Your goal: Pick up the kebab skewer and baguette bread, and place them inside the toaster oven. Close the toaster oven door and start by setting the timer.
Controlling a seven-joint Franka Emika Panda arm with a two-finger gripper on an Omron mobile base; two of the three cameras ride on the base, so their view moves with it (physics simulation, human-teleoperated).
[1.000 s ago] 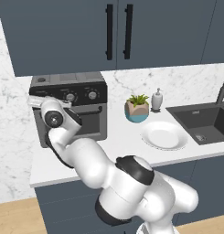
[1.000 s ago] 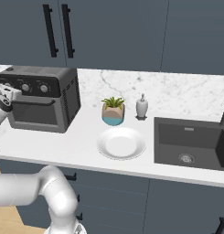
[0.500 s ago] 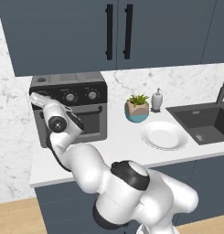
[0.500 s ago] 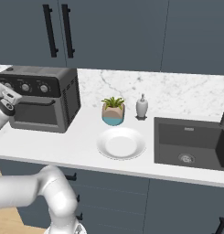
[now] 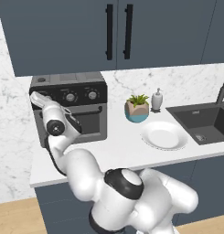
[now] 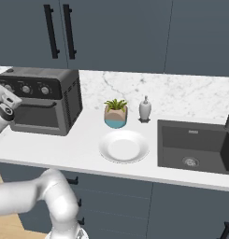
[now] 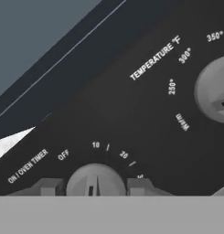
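Timer step in hand, judging by the closed toaster oven door (image 5: 88,122) and the hand already at the control panel. In the hand view, pincer (image 7: 90,187) narrowed around the timer knob (image 7: 96,179), one fingertip (image 7: 48,187) to each side of it and seemingly touching its rim, so apparently gripping the knob and not hanging loose. Knob pointer toward the printed scale; OFF mark and the numbers 10 and 20 in an arc just beyond the knob. Temperature knob (image 7: 213,90) well off to one side, better left untouched. To do this well: keep the wrist axis centred on the knob, turn by pure rotation toward the numbers, no pushing sideways, and hold the squeeze steady to avoid slipping on the smooth rim. Toaster oven (image 5: 70,107) directly ahead of the pincer on the countertop (image 5: 127,148). Kebab skewer and baguette bread presumably behind the dark glass, not possible to confirm.
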